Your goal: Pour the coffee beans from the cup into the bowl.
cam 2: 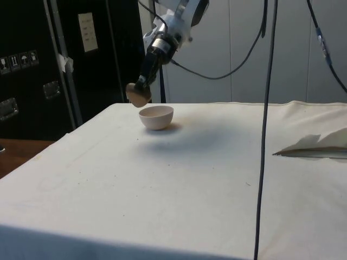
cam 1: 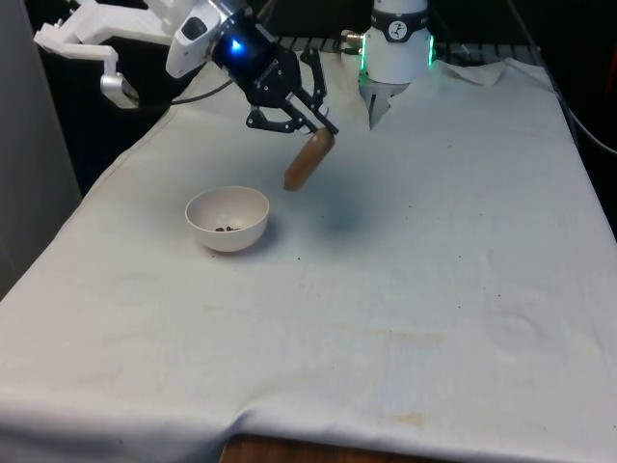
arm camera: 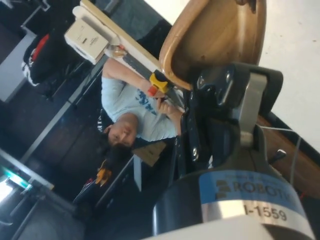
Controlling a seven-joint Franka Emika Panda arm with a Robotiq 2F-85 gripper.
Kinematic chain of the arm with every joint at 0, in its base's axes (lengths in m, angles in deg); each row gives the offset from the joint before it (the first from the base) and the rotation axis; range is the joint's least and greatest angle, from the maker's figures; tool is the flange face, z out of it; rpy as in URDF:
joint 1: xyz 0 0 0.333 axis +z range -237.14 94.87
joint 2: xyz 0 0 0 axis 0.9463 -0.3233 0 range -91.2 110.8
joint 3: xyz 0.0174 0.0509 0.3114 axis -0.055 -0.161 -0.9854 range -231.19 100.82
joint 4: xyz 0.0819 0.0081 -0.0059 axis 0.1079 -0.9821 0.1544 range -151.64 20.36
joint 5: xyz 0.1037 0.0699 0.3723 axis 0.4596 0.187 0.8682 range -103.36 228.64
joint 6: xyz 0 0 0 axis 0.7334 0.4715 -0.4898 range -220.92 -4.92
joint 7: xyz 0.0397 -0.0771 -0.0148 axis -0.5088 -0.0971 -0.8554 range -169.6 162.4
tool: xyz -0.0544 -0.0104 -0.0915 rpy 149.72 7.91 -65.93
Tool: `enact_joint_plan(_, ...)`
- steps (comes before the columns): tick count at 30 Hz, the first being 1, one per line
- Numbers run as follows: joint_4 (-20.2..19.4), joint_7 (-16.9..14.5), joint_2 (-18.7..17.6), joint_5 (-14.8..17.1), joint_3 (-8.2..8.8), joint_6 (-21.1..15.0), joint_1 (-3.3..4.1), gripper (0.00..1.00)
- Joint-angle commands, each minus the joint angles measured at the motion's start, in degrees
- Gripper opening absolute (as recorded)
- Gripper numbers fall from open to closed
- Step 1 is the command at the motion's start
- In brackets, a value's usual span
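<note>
Arm: white glossy shells, rounded joint housings, one grey metal end cap. Base column: white, black band, green light strips along its sides. Gripper: black linkage body, two black fingers with grey metal pads; silver collar behind it bears a blue label printed "ROBOTIQ" and "I-1559". Black cable hangs near the arm's wrist.

Front, side cams share bowl; wrist close-up

Fingers clamp tan cup rim (person beyond).
</note>
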Motion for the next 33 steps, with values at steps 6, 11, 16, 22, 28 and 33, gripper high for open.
enact_joint_plan(6, 0.06, 1.09, 0.06, -2.01, -0.57, -1.89, 0.00, 0.00)
enact_joint_plan(11, 0.00, 2.69, 0.29, -4.01, -0.69, -4.18, 0.63, 0.00)
enact_joint_plan(16, 0.29, 2.86, 0.11, -4.70, -1.38, -4.53, 0.00, 0.00)
enact_joint_plan(22, 0.23, 5.10, 0.29, -7.62, -1.72, -7.39, 0.74, 0.00)
enact_joint_plan(28, 0.11, 6.19, 0.46, -9.34, -2.46, -8.88, 0.92, 0.00)
enact_joint_plan(33, -0.06, 7.73, 0.86, -11.57, -3.72, -10.77, 0.97, 0.00)
